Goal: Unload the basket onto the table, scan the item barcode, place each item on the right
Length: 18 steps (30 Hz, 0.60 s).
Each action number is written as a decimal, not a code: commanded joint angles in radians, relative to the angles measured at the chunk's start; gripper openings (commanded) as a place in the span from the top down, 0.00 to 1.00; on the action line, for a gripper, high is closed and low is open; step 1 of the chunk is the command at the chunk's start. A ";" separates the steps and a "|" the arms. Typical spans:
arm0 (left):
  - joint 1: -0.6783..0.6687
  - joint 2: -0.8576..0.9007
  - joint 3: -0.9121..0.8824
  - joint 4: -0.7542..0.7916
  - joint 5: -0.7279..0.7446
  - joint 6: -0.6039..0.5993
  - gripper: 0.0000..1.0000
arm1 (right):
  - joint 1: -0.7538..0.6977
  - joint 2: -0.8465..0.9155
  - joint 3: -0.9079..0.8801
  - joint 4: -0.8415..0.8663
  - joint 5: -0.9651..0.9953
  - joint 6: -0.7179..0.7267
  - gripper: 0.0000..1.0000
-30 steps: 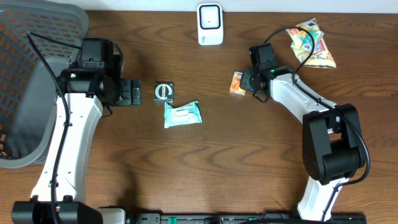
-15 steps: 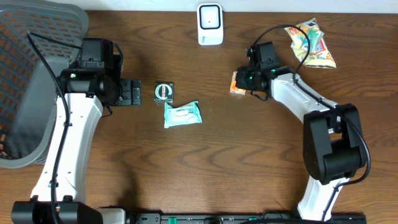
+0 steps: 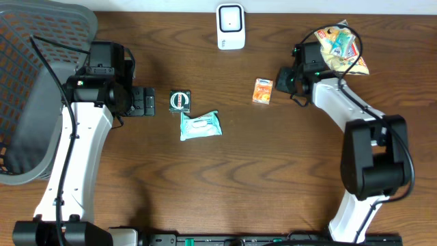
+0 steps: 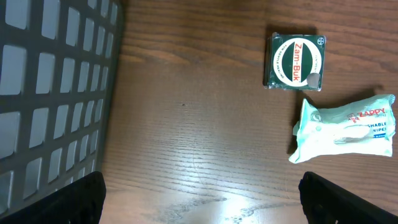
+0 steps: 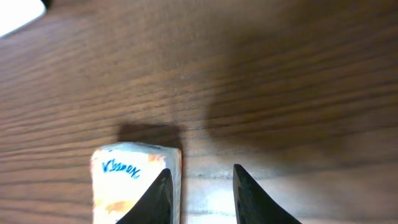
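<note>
Just beside the tissue pack [image 5: 134,183], right hand [image 5: 200,186] low, barely spread, empty; left hand [image 4: 200,199] spread wide.

Small orange rectangular Kleenex tissue pack [image 3: 263,91]: lies flat on bare wood, right of worktop centre, nearer the far edge. Long axis points roughly at that edge, slightly skewed. Right wrist view shows a white band with blue lettering at one end. White rounded-rectangle barcode scanner [image 3: 231,26]: sits mid far edge, dark window facing up, well apart from the pack.
</note>
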<state>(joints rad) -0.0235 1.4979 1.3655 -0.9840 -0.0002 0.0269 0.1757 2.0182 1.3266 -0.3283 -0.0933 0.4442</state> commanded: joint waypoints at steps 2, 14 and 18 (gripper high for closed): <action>0.000 0.006 -0.007 -0.001 -0.009 0.006 0.02 | 0.019 0.066 0.013 0.040 -0.059 0.018 0.72; 0.000 0.006 -0.007 -0.001 -0.009 0.006 0.02 | 0.026 0.071 0.013 0.092 -0.257 -0.004 0.75; 0.000 0.006 -0.007 -0.001 -0.009 0.006 0.02 | 0.014 0.053 0.015 0.077 -0.257 -0.005 0.73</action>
<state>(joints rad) -0.0235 1.4979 1.3655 -0.9840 0.0002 0.0269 0.1928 2.0876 1.3266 -0.2443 -0.3260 0.4503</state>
